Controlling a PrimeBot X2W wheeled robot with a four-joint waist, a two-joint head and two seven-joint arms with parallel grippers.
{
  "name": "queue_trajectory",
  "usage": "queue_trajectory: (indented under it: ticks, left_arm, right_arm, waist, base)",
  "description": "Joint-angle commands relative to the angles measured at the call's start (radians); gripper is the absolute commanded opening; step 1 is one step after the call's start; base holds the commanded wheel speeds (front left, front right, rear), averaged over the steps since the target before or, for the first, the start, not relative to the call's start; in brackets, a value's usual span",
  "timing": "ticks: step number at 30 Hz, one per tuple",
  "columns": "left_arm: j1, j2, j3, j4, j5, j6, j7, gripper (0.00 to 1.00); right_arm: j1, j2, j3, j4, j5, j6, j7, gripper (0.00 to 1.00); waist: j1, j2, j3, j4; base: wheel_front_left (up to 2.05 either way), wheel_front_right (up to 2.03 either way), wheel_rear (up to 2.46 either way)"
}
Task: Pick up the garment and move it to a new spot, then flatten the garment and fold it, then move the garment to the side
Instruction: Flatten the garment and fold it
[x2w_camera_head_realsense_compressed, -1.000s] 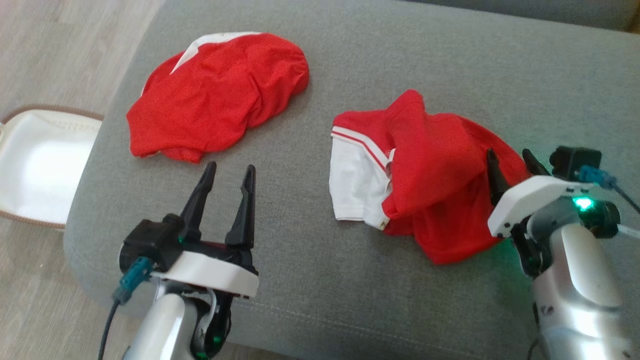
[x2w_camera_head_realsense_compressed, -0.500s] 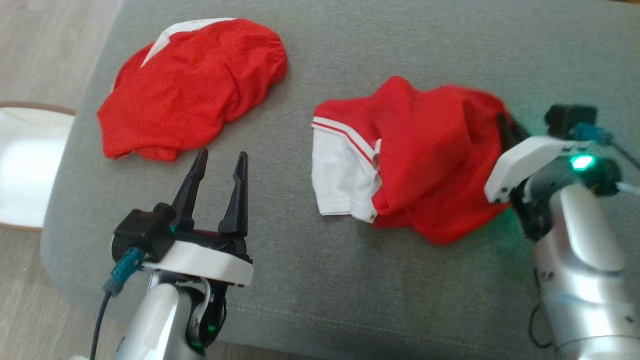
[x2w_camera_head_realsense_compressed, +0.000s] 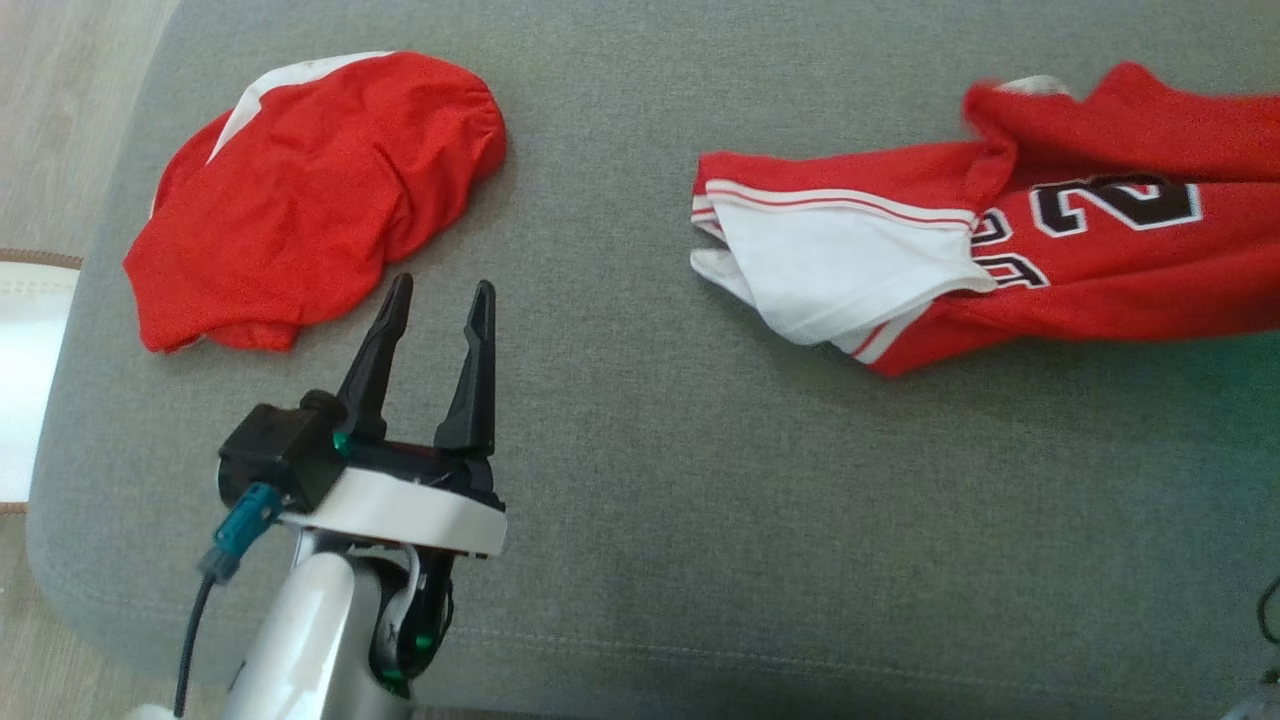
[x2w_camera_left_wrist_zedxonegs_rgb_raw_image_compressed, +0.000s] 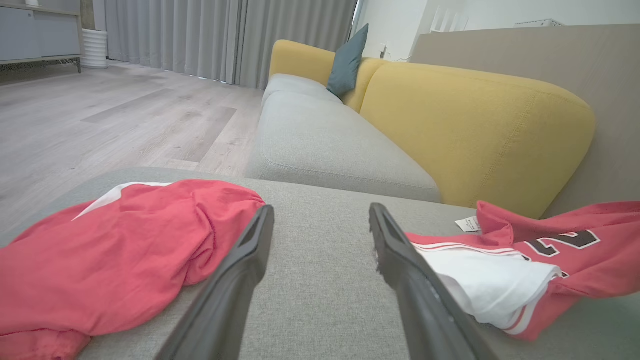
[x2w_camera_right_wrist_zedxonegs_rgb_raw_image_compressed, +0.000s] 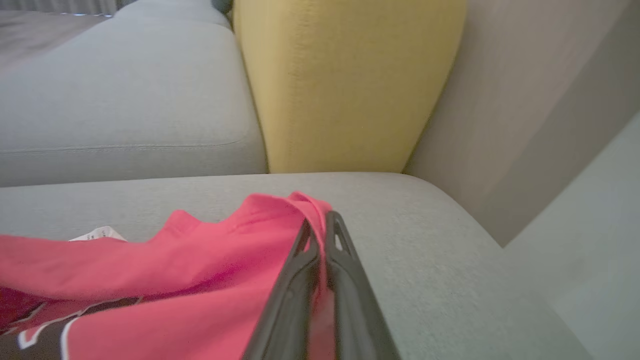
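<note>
The garment (x2w_camera_head_realsense_compressed: 1090, 250), a red jersey with black-and-white numerals, lies stretched out on the right half of the grey seat (x2w_camera_head_realsense_compressed: 640, 480) in my head view. It runs off the right edge of that view. Its white panel (x2w_camera_head_realsense_compressed: 850, 265) with red striping points towards the middle of the seat, and a small white label (x2w_camera_left_wrist_zedxonegs_rgb_raw_image_compressed: 468, 224) shows at its far edge in the left wrist view.

In the right wrist view the right end effector (x2w_camera_right_wrist_zedxonegs_rgb_raw_image_compressed: 320, 225) has its fingers pressed together on a fold of the garment's red cloth. The cloth rises to a peak at the fingertips. That end is lifted clear of the seat.

The left end effector (x2w_camera_head_realsense_compressed: 441, 285) hovers over bare grey fabric with its fingers spread wide, holding nothing. It sits between the garment and a second red garment (x2w_camera_head_realsense_compressed: 310, 190), which lies crumpled on the seat's left side, well apart from the first.

Beyond the seat I see a yellow backrest (x2w_camera_left_wrist_zedxonegs_rgb_raw_image_compressed: 475, 130), a teal pillow (x2w_camera_left_wrist_zedxonegs_rgb_raw_image_compressed: 347, 62) and a wooden floor (x2w_camera_left_wrist_zedxonegs_rgb_raw_image_compressed: 100, 115).
</note>
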Motion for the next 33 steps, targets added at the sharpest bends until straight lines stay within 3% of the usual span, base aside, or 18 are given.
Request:
queue_trajectory:
  ticks: [1,5,6,7,8,15,24,33]
  left_arm:
    - [-0.032,0.003,0.031,-0.035,0.01,-0.001,-0.012,1.0]
    - [-0.032,0.003,0.029,-0.033,0.011,-0.004,-0.012,1.0]
    - [-0.032,0.003,0.029,-0.032,0.011,-0.004,-0.012,1.0]
    - [-0.032,0.003,0.029,-0.031,0.012,-0.005,-0.012,1.0]
    - [-0.031,0.003,0.029,-0.03,0.013,-0.006,-0.012,1.0]
    - [-0.022,0.003,0.031,-0.022,0.014,-0.003,-0.012,1.0]
    - [0.017,0.003,0.034,-0.033,0.011,0.014,-0.012,1.0]
    - [0.067,0.003,0.036,-0.061,0.007,0.035,-0.012,1.0]
  right_arm:
    - [-0.019,0.019,-0.039,-0.063,-0.059,0.008,0.011,0.0]
    - [-0.015,0.06,-0.134,-0.096,-0.146,0.008,0.012,0.0]
    - [-0.015,0.07,-0.149,-0.104,-0.166,0.008,0.005,0.19]
    - [-0.016,0.08,-0.161,-0.112,-0.181,0.008,-0.003,0.64]
    - [-0.018,0.091,-0.169,-0.119,-0.189,0.008,-0.015,1.0]
    - [0.005,0.132,-0.064,-0.119,-0.116,0.008,-0.137,1.0]
    - [0.205,0.14,0.26,-0.179,0.202,0.008,-0.247,1.0]
    - [0.47,0.14,0.459,-0.294,0.45,0.008,-0.32,1.0]
  waist:
    - [0.0,0.0,0.0,-0.004]
    - [0.0,0.0,0.001,-0.007]
    - [0.0,0.0,0.0,-0.007]
    - [0.0,0.0,-0.001,-0.008]
    - [0.0,0.0,-0.004,-0.008]
    - [0.0,0.0,-0.045,-0.011]
    - [0.0,0.0,-0.14,-0.016]
    - [0.0,0.0,-0.183,-0.042]
  base:
    - [0.0,0.0,0.0]
    - [0.0,0.0,0.0]
    - [0.0,0.0,0.0]
    - [0.0,0.0,0.0]
    - [0.0,0.0,0.0]
    - [0.0,0.0,0.0]
    - [0.0,0.0,0.0]
    - [0.0,0.0,0.0]
